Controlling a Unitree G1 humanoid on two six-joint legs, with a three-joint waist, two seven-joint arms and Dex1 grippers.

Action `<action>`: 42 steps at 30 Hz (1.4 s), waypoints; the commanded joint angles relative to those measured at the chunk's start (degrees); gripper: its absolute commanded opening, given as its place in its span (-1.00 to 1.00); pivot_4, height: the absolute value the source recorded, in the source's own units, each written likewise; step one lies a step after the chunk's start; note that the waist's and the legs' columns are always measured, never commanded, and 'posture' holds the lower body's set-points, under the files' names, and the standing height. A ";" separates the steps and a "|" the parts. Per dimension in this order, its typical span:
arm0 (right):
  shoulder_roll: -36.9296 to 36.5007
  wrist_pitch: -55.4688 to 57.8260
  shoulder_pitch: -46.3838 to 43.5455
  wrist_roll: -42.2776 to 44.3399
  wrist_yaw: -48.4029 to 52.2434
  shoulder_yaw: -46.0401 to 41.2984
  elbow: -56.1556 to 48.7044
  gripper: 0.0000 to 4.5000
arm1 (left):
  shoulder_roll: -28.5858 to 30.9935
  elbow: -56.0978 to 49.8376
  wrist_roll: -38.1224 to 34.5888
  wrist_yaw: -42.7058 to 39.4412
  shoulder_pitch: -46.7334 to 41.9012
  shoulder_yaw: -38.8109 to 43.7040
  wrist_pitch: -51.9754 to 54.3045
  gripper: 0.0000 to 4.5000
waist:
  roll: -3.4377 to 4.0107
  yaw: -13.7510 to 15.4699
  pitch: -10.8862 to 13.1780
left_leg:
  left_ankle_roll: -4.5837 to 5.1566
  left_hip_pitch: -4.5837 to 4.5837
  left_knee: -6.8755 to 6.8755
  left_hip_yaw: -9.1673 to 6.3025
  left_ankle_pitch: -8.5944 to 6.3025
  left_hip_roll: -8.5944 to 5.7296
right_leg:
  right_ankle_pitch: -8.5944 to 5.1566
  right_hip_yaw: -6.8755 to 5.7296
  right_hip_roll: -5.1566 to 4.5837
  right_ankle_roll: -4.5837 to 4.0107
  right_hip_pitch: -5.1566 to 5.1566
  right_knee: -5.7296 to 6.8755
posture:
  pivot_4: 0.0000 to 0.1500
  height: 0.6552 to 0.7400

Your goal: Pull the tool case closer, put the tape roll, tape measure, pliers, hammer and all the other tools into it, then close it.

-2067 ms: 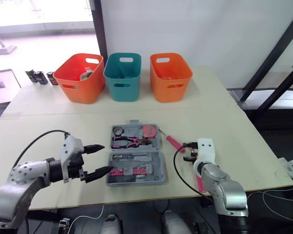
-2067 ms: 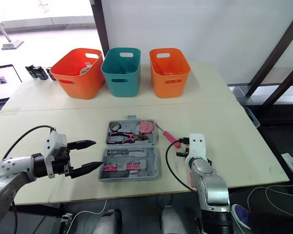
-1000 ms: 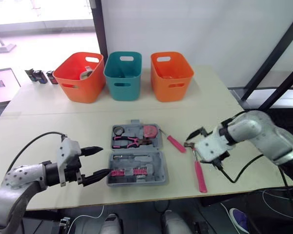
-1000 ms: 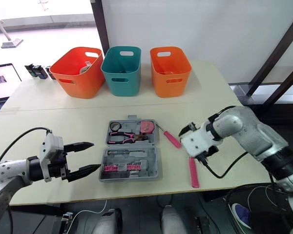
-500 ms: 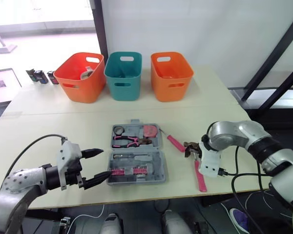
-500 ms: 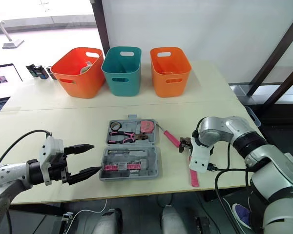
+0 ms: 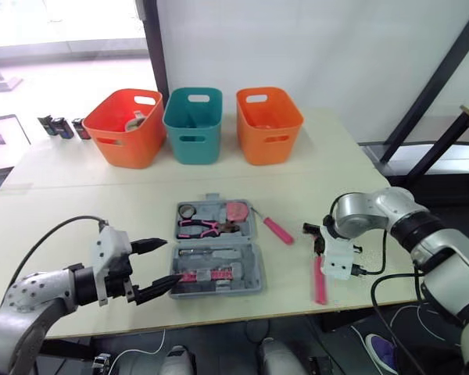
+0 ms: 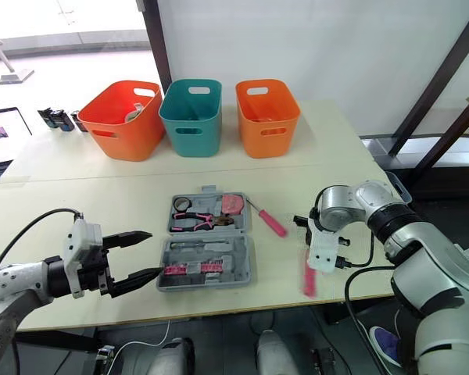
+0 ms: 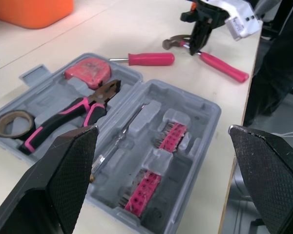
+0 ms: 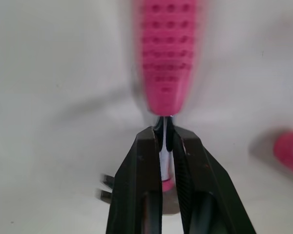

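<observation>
The grey tool case point(image 7: 254, 272) lies open near the table's front edge. Its far half holds a tape roll point(image 7: 189, 209), pink pliers point(image 7: 202, 227) and a pink tape measure point(image 7: 236, 211); the near half holds pink bit strips point(image 7: 207, 275). My left gripper point(image 7: 172, 260) stands open just left of the case, touching nothing. To the right of the case my right gripper point(image 10: 163, 134) is shut on the metal shaft of the hammer point(image 7: 319, 280), close to its head, and the pink handle points toward the front edge. A pink screwdriver point(image 7: 278, 230) lies between the case and the hammer.
Two orange baskets point(image 7: 123, 129) point(image 7: 269, 123) and a teal basket point(image 7: 192, 125) line the back of the table. Small dark items point(image 7: 61, 126) sit at the far left. The table's front edge point(image 7: 297, 312) runs just below the case and hammer.
My right arm swung round at the hammer to reach in from the right, and its fingers are on the shaft. The hammer has shifted slightly. My left gripper stays open beside the case.
</observation>
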 commanded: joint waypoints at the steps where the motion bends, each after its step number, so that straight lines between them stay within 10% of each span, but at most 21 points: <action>1: -1.37 0.24 -0.77 0.34 -2.09 -1.33 0.66 -0.99 | -1.10 -0.53 -0.85 0.33 -1.62 0.08 -1.25 1.00 | 0.00 0.00 0.00 | 0.00 0.00 0.01 0.01 0.00 0.00 | 0.00 0.00 0.00 0.00 0.01 0.00 | 1.00 1.00; 6: -5.37 -1.53 -0.69 6.73 0.65 -3.88 -0.72 -0.99 | -1.73 1.52 -0.11 0.95 -3.51 -0.64 -0.04 1.00 | 0.21 0.36 0.13 | 0.00 -0.02 0.00 0.00 0.00 -0.02 | 0.00 0.00 -0.02 0.02 0.01 0.00 | 1.00 1.00; 10: -16.31 4.37 4.59 35.93 17.96 -7.62 -11.29 -0.99 | -5.48 6.49 2.19 0.76 -7.57 0.23 -9.14 1.00 | 0.59 1.16 0.39 | 0.01 -0.06 -0.04 -0.02 0.00 -0.09 | -0.07 0.00 -0.06 0.12 0.04 -0.01 | 1.00 1.00; 18: -24.26 84.87 18.28 67.92 33.27 -21.41 -48.65 -0.99 | -0.46 9.17 -3.87 -15.15 -7.92 0.28 -12.23 1.00 | 0.73 0.18 0.43 | 0.12 0.08 0.05 -0.08 -0.07 -0.05 | -0.08 0.02 -0.02 0.11 0.12 0.13 | 1.00 1.00; 26: -12.85 152.91 13.70 80.94 19.67 -28.55 -49.39 -0.99 | -0.10 12.42 -6.17 -20.22 -9.52 1.13 -12.94 1.00 | 0.60 0.66 0.40 | 0.10 -0.24 0.14 -0.03 -0.08 -0.06 | -0.05 0.02 -0.04 0.05 -0.25 0.00 | 1.00 1.00; 38: 1.25 154.97 19.21 100.80 -26.43 -40.89 -30.17 -0.99 | -0.36 14.35 -3.00 -21.65 -10.56 -0.17 -16.50 1.00 | 0.55 0.51 0.38 | 0.13 -1.11 0.13 -0.07 -0.07 -0.05 | -0.01 0.02 0.04 0.12 -1.02 0.11 | 1.00 1.00; 42: 9.92 154.97 24.06 99.58 -40.29 -50.36 -28.58 -0.20 | -0.71 13.53 -3.58 -20.12 -11.14 0.17 -15.61 1.00 | 0.21 0.47 0.16 | 0.13 -1.09 0.18 -0.10 -0.07 -0.04 | 0.00 0.02 0.08 0.13 -0.95 0.13 | 1.00 1.00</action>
